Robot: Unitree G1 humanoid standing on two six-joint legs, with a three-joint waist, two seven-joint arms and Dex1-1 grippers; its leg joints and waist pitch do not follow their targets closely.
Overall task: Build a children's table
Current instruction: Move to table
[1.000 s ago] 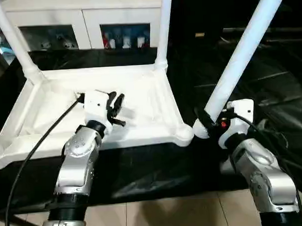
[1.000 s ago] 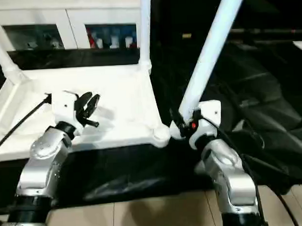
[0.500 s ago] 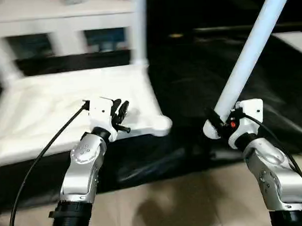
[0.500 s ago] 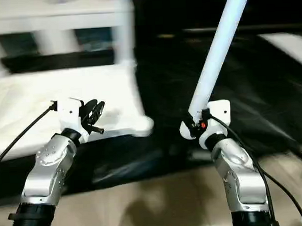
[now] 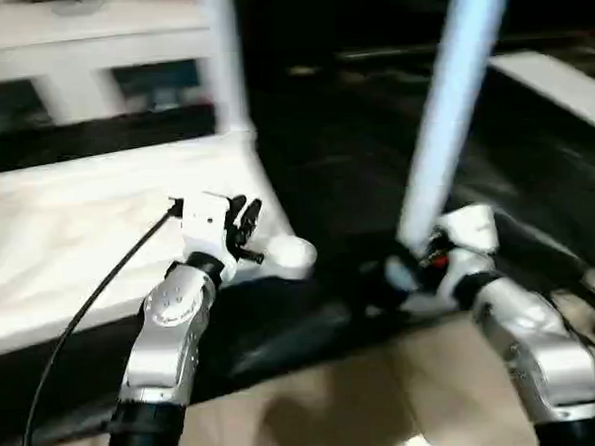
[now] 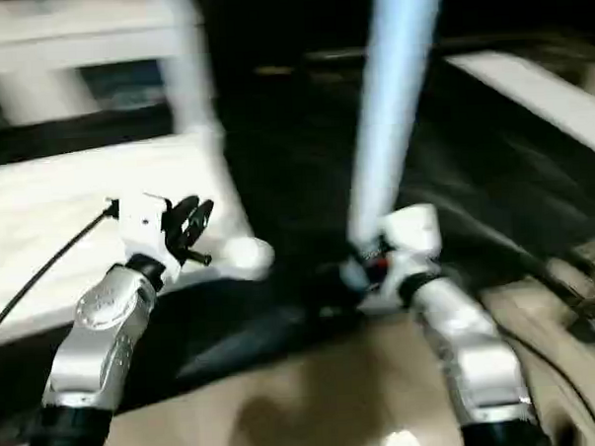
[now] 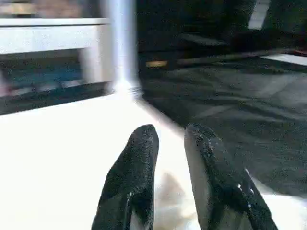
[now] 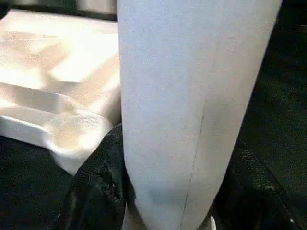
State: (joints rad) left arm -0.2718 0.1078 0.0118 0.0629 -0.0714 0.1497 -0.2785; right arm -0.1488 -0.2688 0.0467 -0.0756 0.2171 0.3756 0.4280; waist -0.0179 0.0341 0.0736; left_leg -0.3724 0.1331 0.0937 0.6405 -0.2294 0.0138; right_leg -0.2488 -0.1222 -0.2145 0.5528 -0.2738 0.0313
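The children's table top (image 5: 81,232) lies upside down on the black sheet, with one white leg (image 5: 227,68) standing in its far right socket. My left gripper (image 5: 246,220) hovers over the top's near right part, close to the empty corner socket (image 5: 289,255). Its fingers (image 7: 139,158) stand slightly apart, open, with nothing between them. My right gripper (image 5: 408,269) is shut on the lower end of another white leg (image 5: 451,108), which rises steeply, a little to the right of that socket (image 8: 76,132). The black fingers (image 8: 103,191) clamp the tube (image 8: 192,96) from both sides.
A white cabinet with glass doors (image 5: 93,54) stands behind the large black-sheeted table (image 5: 354,151). Tiled floor (image 5: 335,399) shows below the table's near edge. A white slab (image 5: 558,83) lies at the far right. A black cable (image 5: 84,311) runs to my left wrist.
The whole view has swung, so the table top sits further left. The held leg stands more upright and its lower end is further from the corner socket. My left gripper is nearer that socket.
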